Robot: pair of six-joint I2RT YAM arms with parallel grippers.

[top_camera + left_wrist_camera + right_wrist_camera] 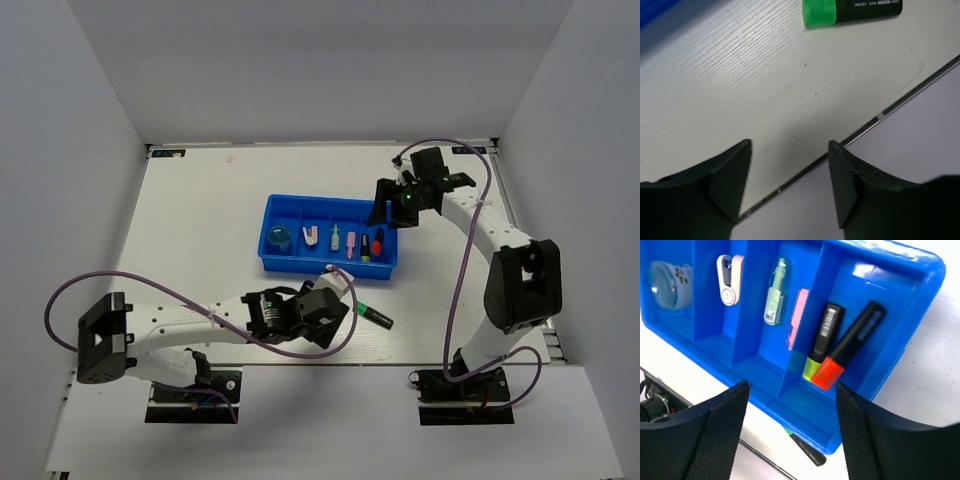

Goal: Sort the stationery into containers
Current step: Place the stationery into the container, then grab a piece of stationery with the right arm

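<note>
The blue tray (330,262) holds a round blue item (278,238), a white piece (729,280), a pale green piece (775,292) and a pink piece (797,315). In its right-end compartment, a yellow-ended highlighter (822,340) and an orange-ended one (850,347) lie side by side. The green-ended highlighter (368,313) lies on the table just in front of the tray. My right gripper (792,385) hovers open over the tray's right end, nothing between its fingers. My left gripper (789,144) is open and empty, left of the green highlighter (850,9) and apart from it.
The table's near edge (880,117) runs just below the left gripper. White walls enclose the table on three sides. Purple cables (455,270) loop along both arms. The left arm's elbow (105,340) rests at the near left.
</note>
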